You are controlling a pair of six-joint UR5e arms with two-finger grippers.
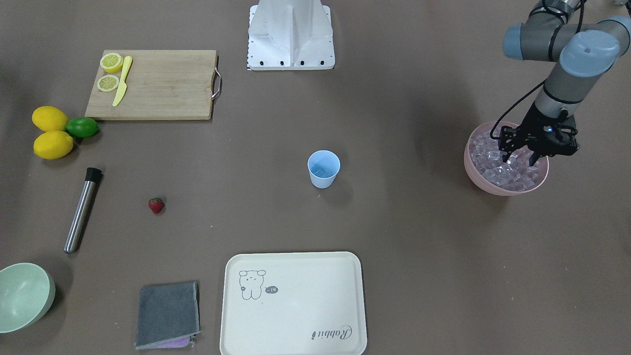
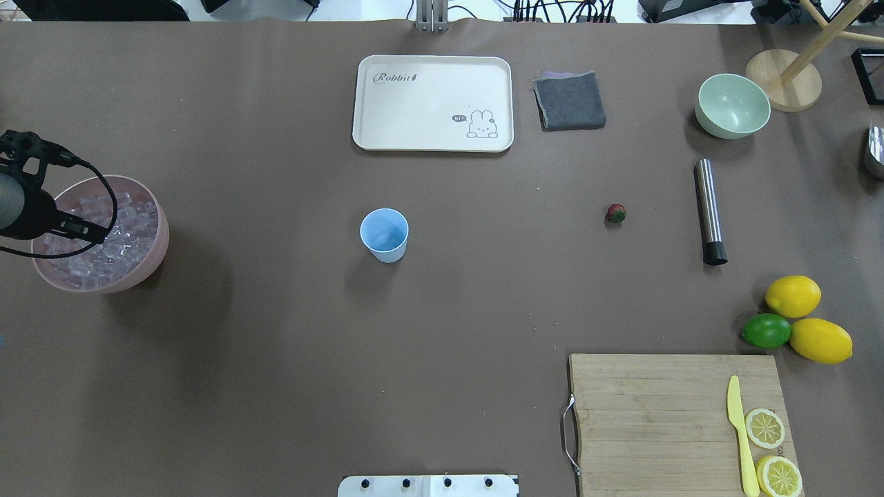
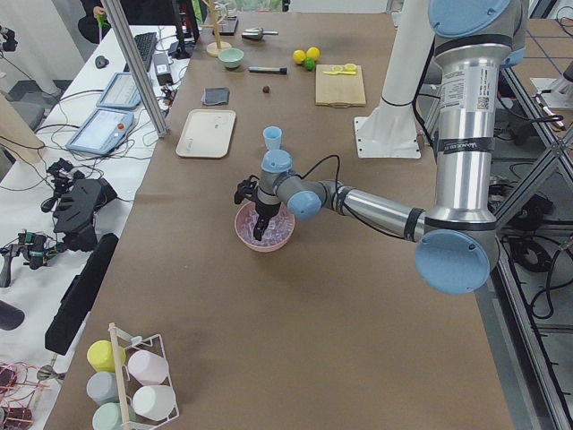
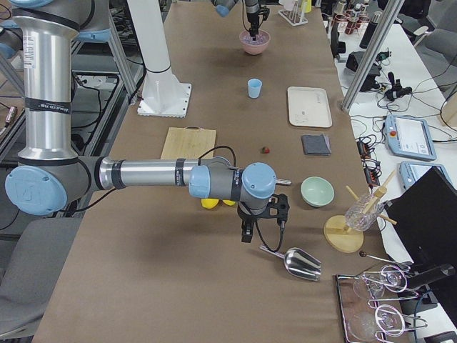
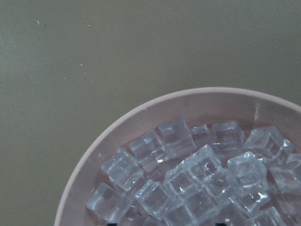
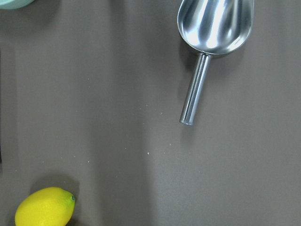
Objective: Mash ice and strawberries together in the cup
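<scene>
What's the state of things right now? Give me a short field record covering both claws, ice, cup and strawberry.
left claw: open, lowered into the pink bowl, tips at the ice
right claw: above the table near a metal scoop; open
cup: upright, mid-table, no strawberry inside
strawberry: on the table, apart from the cup
steel muddler: lying on the table, untouched

Opposed overhead and front views, both on the cup (image 1: 324, 169); wrist close-ups.
</scene>
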